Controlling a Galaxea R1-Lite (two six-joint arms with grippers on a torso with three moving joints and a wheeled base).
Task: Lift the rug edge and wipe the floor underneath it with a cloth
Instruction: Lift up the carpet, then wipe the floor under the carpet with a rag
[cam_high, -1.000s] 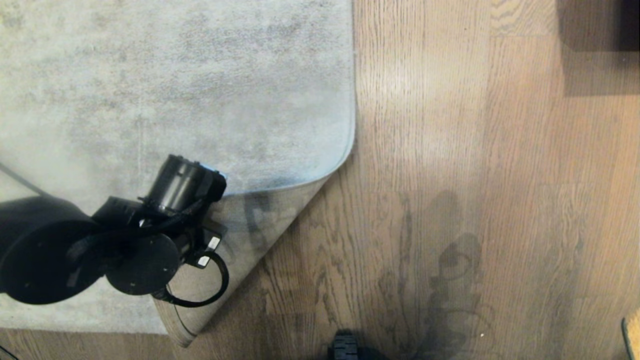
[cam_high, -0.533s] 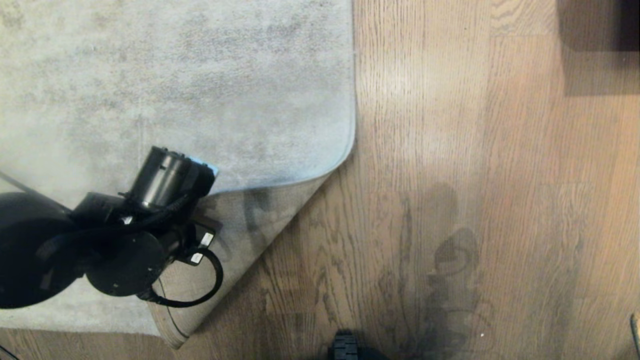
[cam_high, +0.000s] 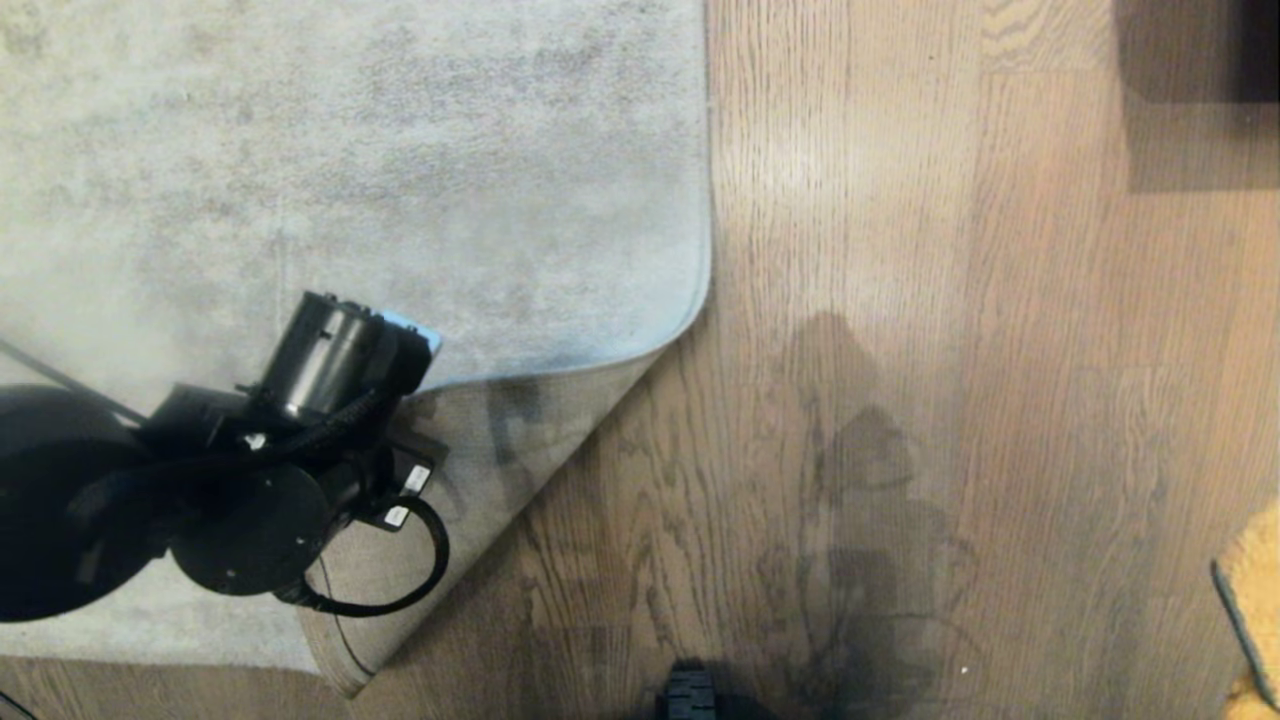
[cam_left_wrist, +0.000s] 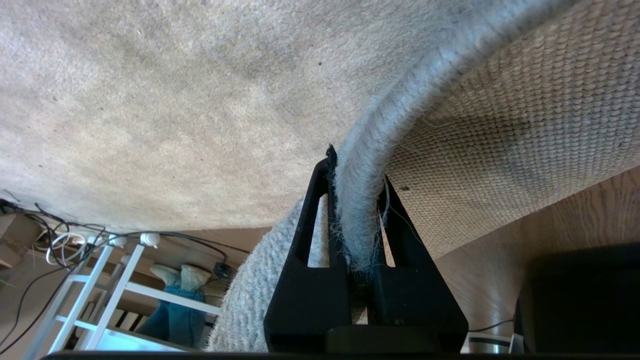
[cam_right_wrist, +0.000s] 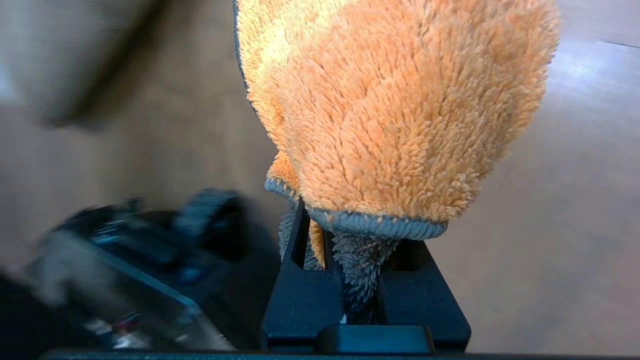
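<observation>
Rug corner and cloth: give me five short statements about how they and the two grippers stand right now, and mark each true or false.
1. The left gripper has its fingers shut on the rug edge. True.
2. The rug corner lies flat, pile side up. False: it is folded back, showing its woven backing.
3. The right gripper holds the cloth. True.
4. The cloth is pink. False: it is orange with a grey hem.
5. The cloth lies spread on the floor beside the rug's fold. False: it shows only at the head view's right edge.
</observation>
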